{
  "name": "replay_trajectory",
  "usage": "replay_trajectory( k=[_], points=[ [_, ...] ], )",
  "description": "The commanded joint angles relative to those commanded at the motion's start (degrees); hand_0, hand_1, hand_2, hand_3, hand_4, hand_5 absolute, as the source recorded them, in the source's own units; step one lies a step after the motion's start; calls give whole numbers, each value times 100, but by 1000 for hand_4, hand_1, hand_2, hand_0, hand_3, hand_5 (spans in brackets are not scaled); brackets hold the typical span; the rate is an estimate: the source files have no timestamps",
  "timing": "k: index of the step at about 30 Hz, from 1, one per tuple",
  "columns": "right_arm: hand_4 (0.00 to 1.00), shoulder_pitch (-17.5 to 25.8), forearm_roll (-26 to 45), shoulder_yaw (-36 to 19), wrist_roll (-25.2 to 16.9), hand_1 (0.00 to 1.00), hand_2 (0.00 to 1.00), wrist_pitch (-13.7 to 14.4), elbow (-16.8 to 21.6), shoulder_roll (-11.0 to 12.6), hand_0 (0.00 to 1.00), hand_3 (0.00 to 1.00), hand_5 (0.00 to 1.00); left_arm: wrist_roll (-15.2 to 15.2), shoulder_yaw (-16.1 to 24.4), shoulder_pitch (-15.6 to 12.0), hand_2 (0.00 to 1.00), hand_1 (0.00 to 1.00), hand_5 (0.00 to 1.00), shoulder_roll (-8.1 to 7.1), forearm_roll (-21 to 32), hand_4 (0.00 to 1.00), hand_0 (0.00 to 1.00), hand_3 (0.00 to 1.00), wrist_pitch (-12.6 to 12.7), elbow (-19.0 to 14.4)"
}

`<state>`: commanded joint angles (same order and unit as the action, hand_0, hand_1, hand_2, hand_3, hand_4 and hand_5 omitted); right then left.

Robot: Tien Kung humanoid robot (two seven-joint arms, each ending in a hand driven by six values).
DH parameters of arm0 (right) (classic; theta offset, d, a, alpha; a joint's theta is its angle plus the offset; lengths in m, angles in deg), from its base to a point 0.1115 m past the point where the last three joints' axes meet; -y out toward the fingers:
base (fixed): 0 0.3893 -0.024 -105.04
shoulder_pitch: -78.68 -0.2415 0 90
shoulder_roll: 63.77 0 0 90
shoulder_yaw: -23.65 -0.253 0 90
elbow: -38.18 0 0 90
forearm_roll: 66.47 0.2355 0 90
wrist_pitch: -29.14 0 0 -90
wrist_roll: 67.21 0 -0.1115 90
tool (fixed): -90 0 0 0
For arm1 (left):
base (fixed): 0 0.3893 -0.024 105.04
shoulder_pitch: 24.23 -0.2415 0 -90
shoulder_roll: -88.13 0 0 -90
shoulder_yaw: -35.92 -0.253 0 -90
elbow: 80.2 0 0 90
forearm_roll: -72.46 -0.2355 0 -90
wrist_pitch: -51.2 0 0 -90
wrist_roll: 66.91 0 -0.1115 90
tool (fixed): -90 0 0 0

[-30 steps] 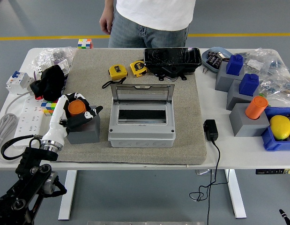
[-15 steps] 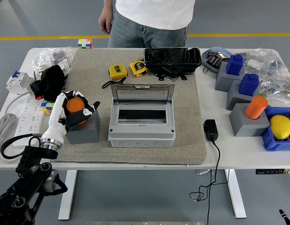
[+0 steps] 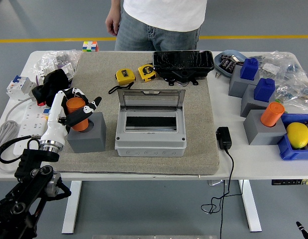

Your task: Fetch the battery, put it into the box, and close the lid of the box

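Observation:
My left hand [image 3: 74, 108] is shut on an orange cylindrical battery [image 3: 76, 112] and holds it partly out of the top of a grey block holder [image 3: 89, 137] at the mat's left side. The grey box [image 3: 151, 130] sits in the middle of the mat with its clear lid [image 3: 151, 99] standing open at the back. Its black inner slot shows. A second orange battery [image 3: 271, 114] stands in a grey holder [image 3: 263, 130] on the right. Only a fingertip of my right hand is in view.
Two yellow tape measures [image 3: 125, 76] and a black case [image 3: 183, 61] lie behind the box. Blue blocks on grey holders [image 3: 249, 74], a blue bin with a yellow lemon [image 3: 297, 134], a black power adapter [image 3: 224, 138], a power strip [image 3: 24, 127]. A person [image 3: 158, 20] stands at the far side.
My left hand has lifted up and to the left with the orange battery, drawing it out of the grey holder. The box and the person have not moved.

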<state>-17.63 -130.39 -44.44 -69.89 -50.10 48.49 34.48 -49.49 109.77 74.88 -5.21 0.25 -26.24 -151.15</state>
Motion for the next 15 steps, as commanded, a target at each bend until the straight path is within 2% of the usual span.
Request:
replay_trajectory(
  k=[7, 10, 11, 15],
  points=[
    [998, -8, -25, -40, 3, 902, 859, 2, 0, 1, 917, 891, 998, -95, -15, 51, 48, 18, 78, -36, -147, 939, 68, 30, 36, -162],
    [998, -8, -41, -63, 9, 902, 859, 1, 0, 4, 917, 891, 998, -192, -77, 56, 48, 18, 78, -92, -356, 939, 68, 30, 65, -371],
    [998, -8, -43, -64, 10, 903, 859, 2, 0, 4, 916, 891, 998, -218, -105, 59, 59, 25, 43, -115, -408, 966, 70, 38, 72, -428],
    [998, -25, -31, -54, 2, 903, 859, 4, 0, 14, 916, 891, 998, -398, -347, 81, 59, 25, 43, -301, -913, 966, 70, 38, 152, -864]
  ],
)
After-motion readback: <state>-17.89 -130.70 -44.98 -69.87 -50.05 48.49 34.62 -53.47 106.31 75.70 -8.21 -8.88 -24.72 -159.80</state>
